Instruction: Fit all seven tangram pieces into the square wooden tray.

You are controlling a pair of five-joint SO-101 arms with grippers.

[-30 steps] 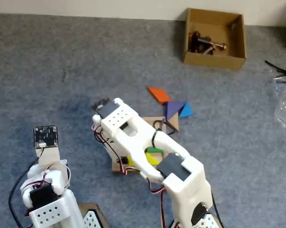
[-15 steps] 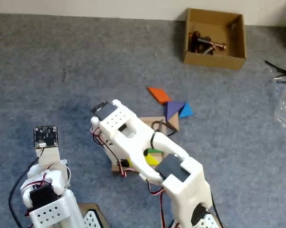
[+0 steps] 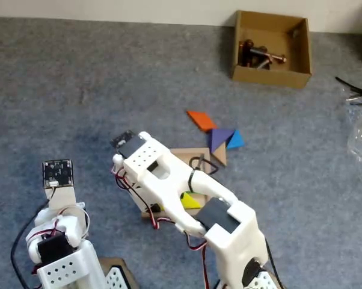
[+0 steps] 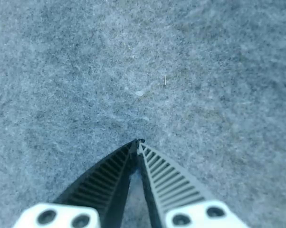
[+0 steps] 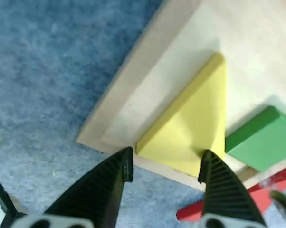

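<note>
Here the right gripper [image 5: 166,160] hangs with jaws spread, straddling one edge of the yellow wooden triangle [image 5: 195,128]. That piece lies inside the square pale-wood tray [image 5: 147,52] by its six o'clock rim, with a green wooden block [image 5: 259,137] just beside it. An orange parallelogram [image 3: 200,119], purple triangle [image 3: 219,136] and blue triangle [image 3: 235,141] lie on the grey carpet [image 3: 79,90] at one o'clock from the tray. The left gripper [image 4: 138,142], at eight o'clock, is pressed together above the carpet.

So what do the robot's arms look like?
The left arm and right arm are chunky white plastic with little holes and black motors at the joints. Red and black wires loop along them. The left hand and right hand each have two pointed, ridged black fingers.
</note>
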